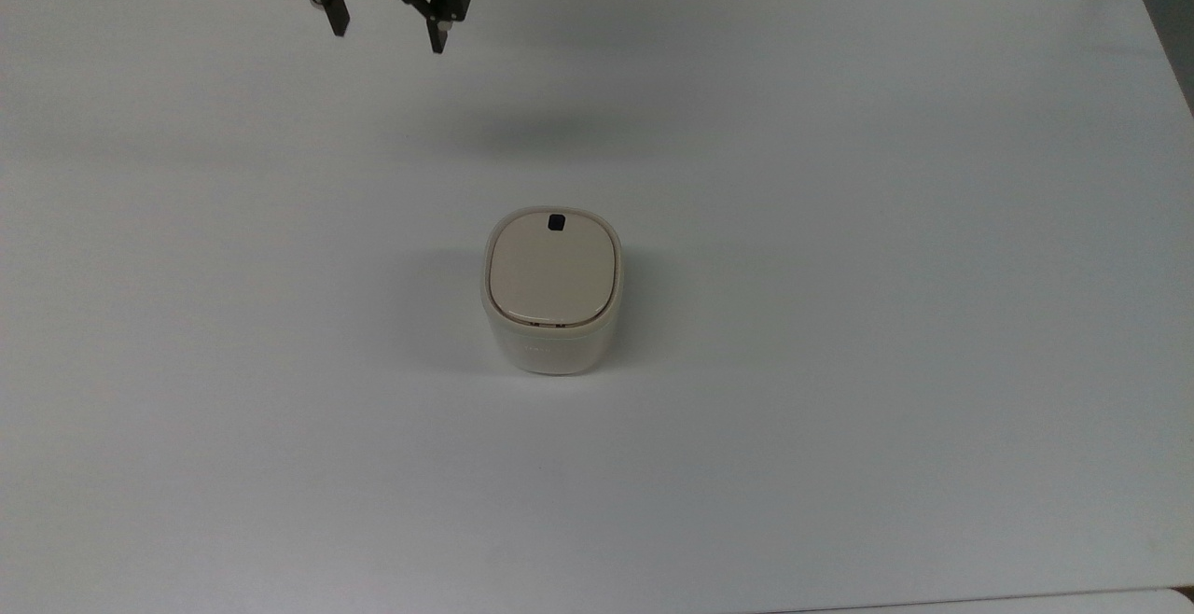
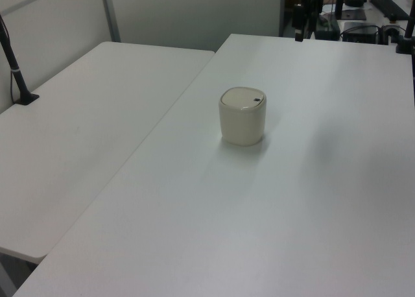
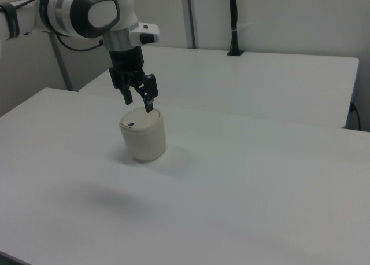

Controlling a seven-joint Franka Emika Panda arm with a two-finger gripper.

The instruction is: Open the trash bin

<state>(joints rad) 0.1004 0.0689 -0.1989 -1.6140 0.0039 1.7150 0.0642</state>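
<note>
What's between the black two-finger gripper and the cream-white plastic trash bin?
Nothing: in the top view, only bare white table separates the open gripper from the trash bin.
</note>
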